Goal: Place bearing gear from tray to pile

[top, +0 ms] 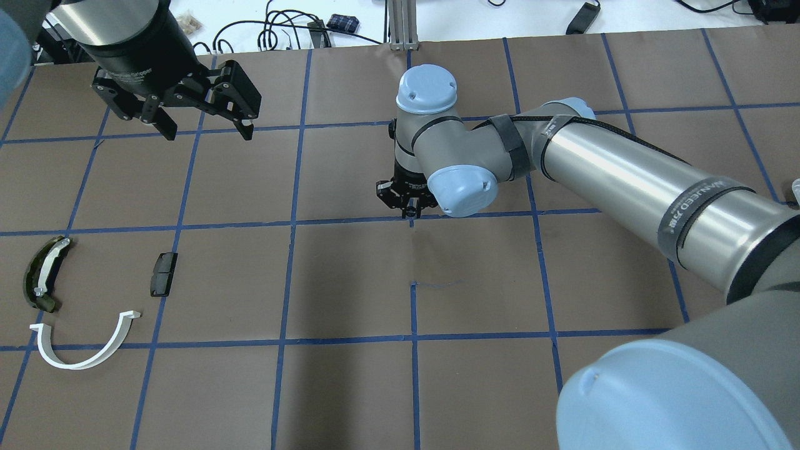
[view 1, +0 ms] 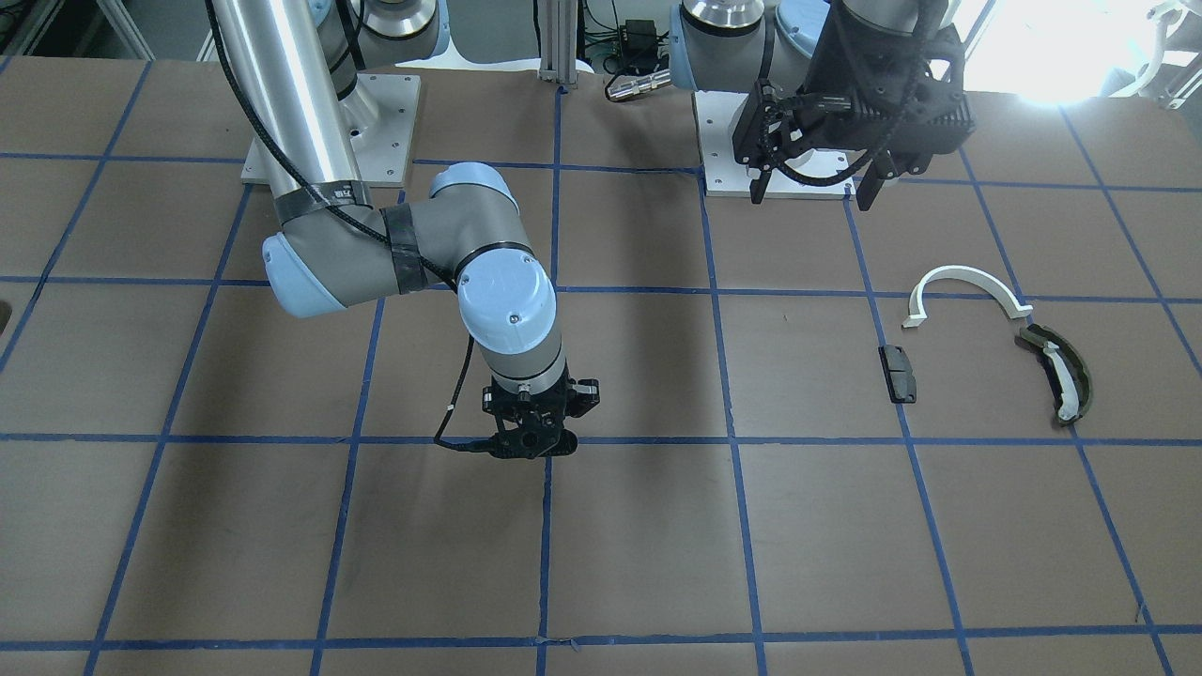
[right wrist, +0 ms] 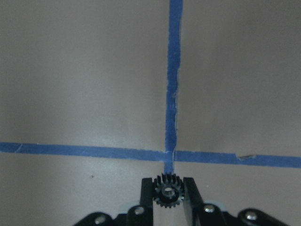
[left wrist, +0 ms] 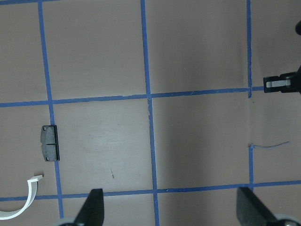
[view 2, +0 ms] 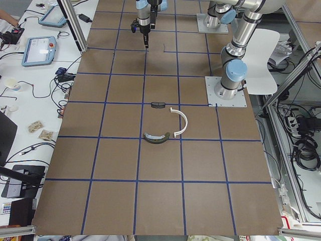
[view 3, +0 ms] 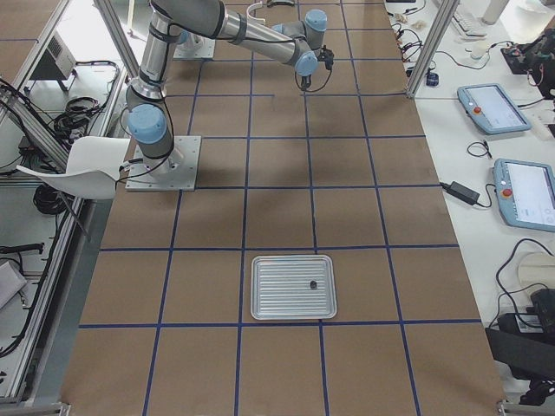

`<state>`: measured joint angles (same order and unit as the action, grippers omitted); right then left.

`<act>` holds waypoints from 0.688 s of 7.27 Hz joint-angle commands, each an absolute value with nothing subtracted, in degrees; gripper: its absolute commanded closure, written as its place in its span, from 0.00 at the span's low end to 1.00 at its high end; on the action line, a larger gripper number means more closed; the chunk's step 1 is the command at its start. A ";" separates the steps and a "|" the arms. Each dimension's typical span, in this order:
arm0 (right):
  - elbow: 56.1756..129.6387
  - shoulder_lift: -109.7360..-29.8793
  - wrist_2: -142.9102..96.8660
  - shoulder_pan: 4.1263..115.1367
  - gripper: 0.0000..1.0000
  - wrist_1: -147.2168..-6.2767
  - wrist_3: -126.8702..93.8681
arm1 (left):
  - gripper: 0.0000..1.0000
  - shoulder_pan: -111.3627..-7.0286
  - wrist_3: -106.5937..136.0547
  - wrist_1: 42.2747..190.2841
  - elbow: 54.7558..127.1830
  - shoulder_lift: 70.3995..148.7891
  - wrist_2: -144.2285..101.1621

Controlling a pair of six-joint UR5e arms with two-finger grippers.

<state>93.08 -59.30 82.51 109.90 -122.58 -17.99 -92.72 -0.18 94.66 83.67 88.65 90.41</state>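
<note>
While tight in the right pincer, small black toothed bearing gear, round-bored.

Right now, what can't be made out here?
Exterior right: small dark speck on ribbed metal tray, too small to identify.
Overhead, front: black toothed gear in the right gripper, hidden by the wrist.
Left wrist: white half-ring arc, cut by the edge.

**A robotics lab**

A left arm and a right arm stand bolted through metal plates to a brown surface gridded with blue tape. In the left side view, at ten o'clock, control tablets and cables lie on a white bench beside an aluminium post.
</note>
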 commanded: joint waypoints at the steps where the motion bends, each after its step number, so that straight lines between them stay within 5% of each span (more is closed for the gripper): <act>1: 93.08 -59.06 82.69 110.74 0.01 -122.70 -17.58 | 0.00 -92.72 -0.26 94.66 83.67 88.85 90.09; 5: 91.67 -70.18 90.77 102.08 0.00 -113.69 -5.27 | 0.00 -92.90 -0.18 93.87 84.89 90.87 89.30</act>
